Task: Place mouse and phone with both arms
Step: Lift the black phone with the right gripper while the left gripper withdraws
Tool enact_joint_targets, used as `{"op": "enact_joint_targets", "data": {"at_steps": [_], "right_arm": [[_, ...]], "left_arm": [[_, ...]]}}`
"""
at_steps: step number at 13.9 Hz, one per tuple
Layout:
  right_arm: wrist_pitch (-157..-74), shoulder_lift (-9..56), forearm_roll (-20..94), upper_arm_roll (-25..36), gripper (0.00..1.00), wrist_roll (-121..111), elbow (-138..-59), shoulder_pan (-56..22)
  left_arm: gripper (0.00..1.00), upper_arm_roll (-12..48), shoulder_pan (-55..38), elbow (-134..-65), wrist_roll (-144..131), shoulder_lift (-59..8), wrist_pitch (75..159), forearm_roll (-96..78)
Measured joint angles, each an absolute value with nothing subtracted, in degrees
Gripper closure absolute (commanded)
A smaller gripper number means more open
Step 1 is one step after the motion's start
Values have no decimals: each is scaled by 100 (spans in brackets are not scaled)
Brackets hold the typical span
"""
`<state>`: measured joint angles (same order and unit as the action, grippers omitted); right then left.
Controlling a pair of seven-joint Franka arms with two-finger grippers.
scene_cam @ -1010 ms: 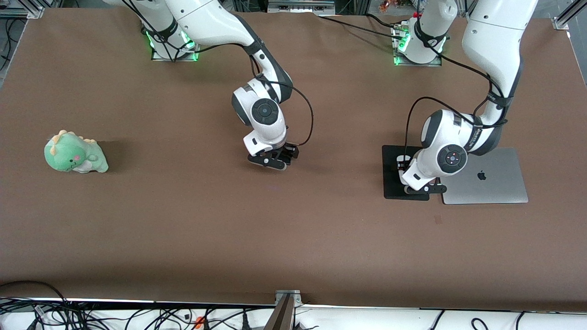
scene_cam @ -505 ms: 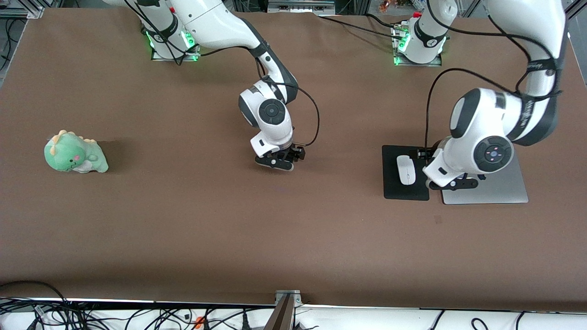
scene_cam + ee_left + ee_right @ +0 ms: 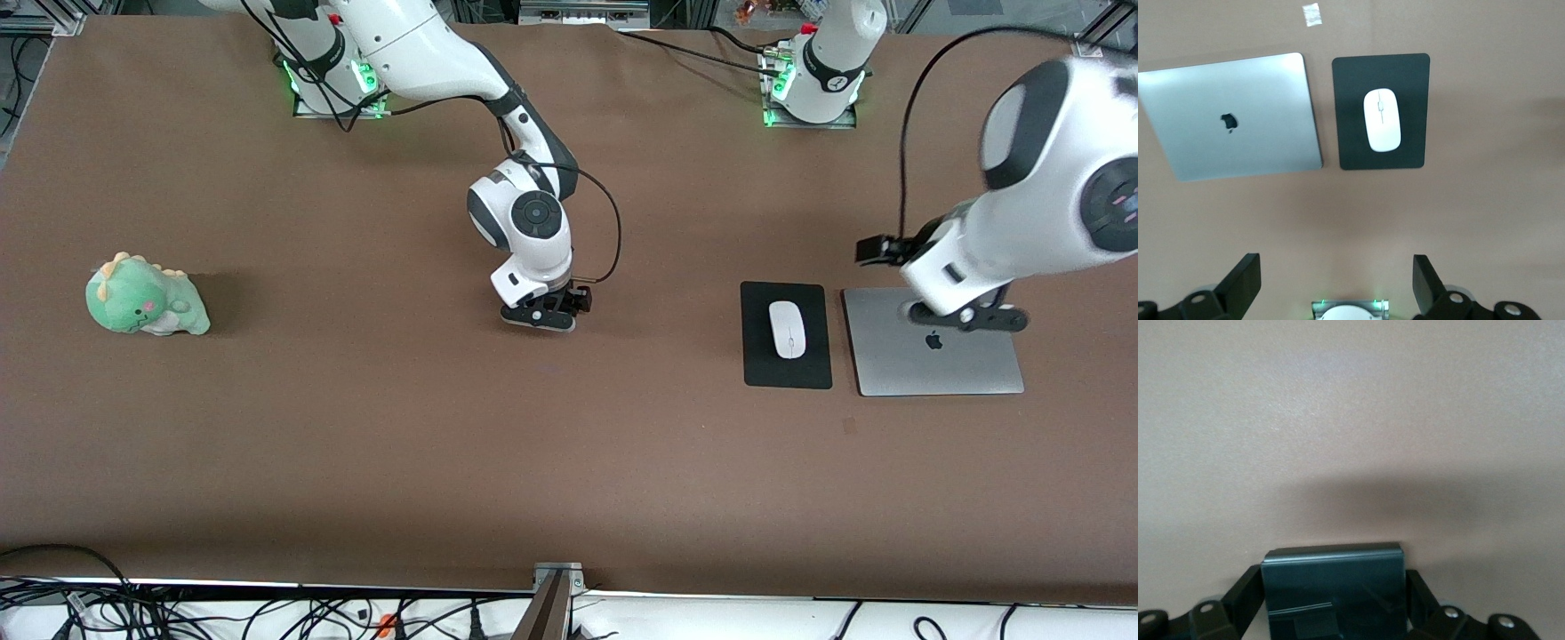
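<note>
The white mouse (image 3: 787, 329) lies on a matte black pad (image 3: 760, 360) beside a silver laptop; it also shows in the left wrist view (image 3: 1382, 120), on the pad (image 3: 1351, 107). My left gripper (image 3: 965, 316) is open and empty, raised high over the laptop; its fingers stand wide apart in the left wrist view (image 3: 1336, 287). My right gripper (image 3: 540, 316) is low over the middle of the table. It is closing on the phone (image 3: 1335, 593), a glossy black slab between its fingers (image 3: 1248, 590). In the front view the gripper hides the phone.
The closed silver laptop (image 3: 933, 364) lies at the left arm's end, also seen in the left wrist view (image 3: 1231, 123). A green dinosaur plush (image 3: 147, 298) sits at the right arm's end. A small tape mark (image 3: 849, 425) lies nearer the front camera than the pad.
My left gripper has risen and swung over the laptop. My right gripper has shifted slightly toward the left arm's end to the phone.
</note>
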<state>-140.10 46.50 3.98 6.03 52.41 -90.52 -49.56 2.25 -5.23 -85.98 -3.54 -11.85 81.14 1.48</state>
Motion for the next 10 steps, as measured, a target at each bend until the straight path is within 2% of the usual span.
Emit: {"op": "enact_joint_targets", "data": {"at_steps": [4,6,10], "right_arm": [[-13994,4623,384,610,69,5098,-9039,-4948],[-13853,4624,379,643,72,4713,-8981,-4916],[-12815,4491,381,736,73,3201,-8540,-4441]], "left_arm": [[0,212,-400,-8558,-308,-563,7988,148],[0,193,-383,-8561,-308,-482,7898,155],[0,12,-336,-8718,-299,-392,8284,155]]}}
